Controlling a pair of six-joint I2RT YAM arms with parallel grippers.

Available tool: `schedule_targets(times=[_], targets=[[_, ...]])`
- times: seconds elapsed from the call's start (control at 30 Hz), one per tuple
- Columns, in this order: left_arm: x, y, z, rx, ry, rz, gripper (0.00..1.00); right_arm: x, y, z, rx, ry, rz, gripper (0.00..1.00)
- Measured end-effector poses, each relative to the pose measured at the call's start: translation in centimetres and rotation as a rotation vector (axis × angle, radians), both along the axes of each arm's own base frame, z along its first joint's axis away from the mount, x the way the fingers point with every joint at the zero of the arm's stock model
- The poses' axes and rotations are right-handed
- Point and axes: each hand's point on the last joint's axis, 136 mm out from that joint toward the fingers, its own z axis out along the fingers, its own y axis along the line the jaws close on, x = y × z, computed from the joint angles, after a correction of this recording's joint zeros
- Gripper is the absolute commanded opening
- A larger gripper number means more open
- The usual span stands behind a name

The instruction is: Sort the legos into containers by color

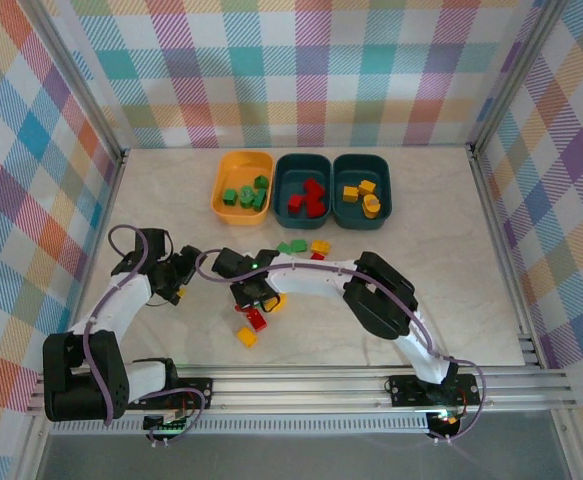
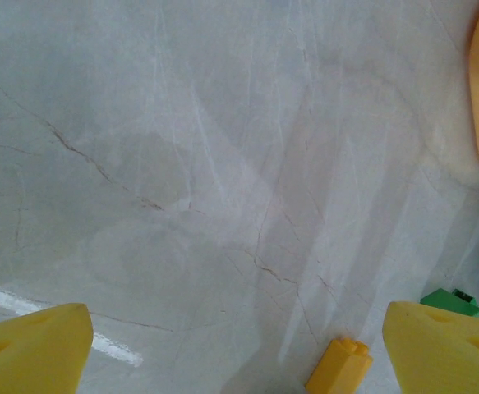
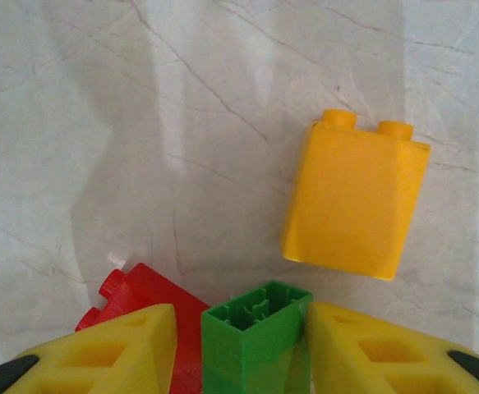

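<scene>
Right jaws are closing on a green brick (image 3: 255,336). Only one yellow finger is at its side, and its hollow end faces the wrist camera. Can't tell if it's touching the counter or lifted off it. Just past the jaws, a yellow brick (image 3: 356,201) lies flat off to one side. A red brick (image 3: 140,295) sits right beside one finger, partly hidden behind it.

Left jaws are wide open with nothing gripped, hanging over the counter. Just off one fingertip (image 2: 444,353) there's a second yellow brick (image 2: 342,368) and a second green brick (image 2: 451,301), the yellow between the fingertips, the green outside the gap.

Top view puts the three tubs in a row well beyond both jaws. The orange tub (image 1: 233,168) holds greens (image 1: 245,195), the middle tub (image 1: 293,170) has reds (image 1: 309,197), and the right tub (image 1: 383,172) has yellows (image 1: 368,200).
</scene>
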Motion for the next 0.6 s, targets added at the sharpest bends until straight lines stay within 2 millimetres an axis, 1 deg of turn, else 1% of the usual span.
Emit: schedule_targets(times=[0.23,0.6], targets=[[0.1,0.0,0.4,0.002,-0.017,-0.004,0.91,1.2,-1.1,-0.1,0.025,-0.006,-0.038,0.29],[-0.2,-0.1,0.4,0.0,-0.01,-0.005,0.91,1.2,-2.1,0.1,0.036,-0.009,-0.032,0.26]])
